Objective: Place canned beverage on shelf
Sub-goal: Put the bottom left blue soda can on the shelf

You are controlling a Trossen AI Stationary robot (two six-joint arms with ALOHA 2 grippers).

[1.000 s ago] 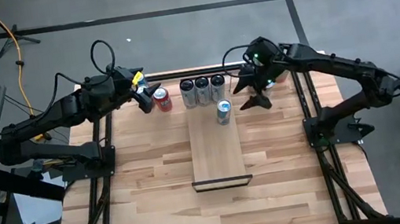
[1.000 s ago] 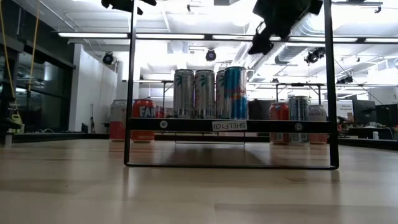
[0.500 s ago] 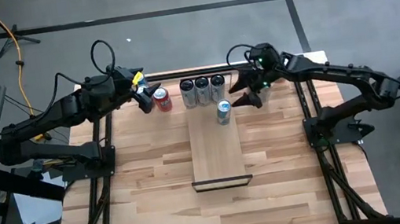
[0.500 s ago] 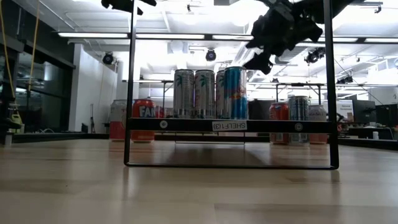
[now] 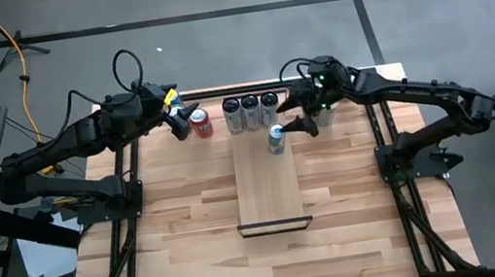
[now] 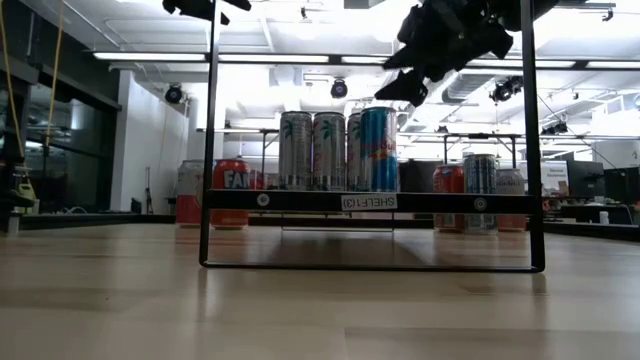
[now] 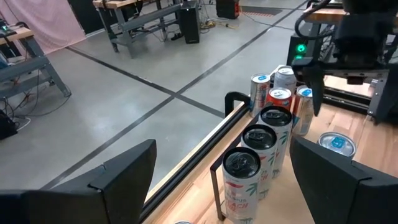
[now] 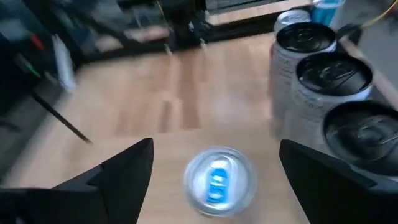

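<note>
1. Since a second ago the right gripper (image 5: 293,116) has swung in from the table's right side toward the shelf (image 5: 270,189). It now hangs just above and beside the blue-topped can (image 5: 276,138). In the low view it has shifted leftward along the top of the frame (image 6: 440,40).
2. The left gripper (image 5: 178,121) has not moved over that second. The cans look just as they did.
3. The shelf carries four upright cans. Three dark-topped silver cans (image 5: 251,112) stand in a row at its far end, just beside the right gripper. The blue-topped can stands alone just in front of the row's right-hand can, directly under the right gripper.
4. From the right wrist the blue-topped can (image 8: 217,177) shows centred between that gripper's two fingers (image 8: 118,171), with clear space on either side. The three silver cans (image 8: 329,93) stand off to one side of it.
5. The right gripper's jaws stand apart and hold nothing. The arm reaches in from the table's right edge, elbow out, wrist turned toward the shelf.
6. The left gripper's jaws are likewise apart and empty. It waits off the shelf's left side, just beside a red can (image 5: 200,123) on the tabletop (image 5: 182,227).
7. From the left wrist, more cans (image 7: 277,93) show on the table past the shelf row, near the right gripper.
</note>
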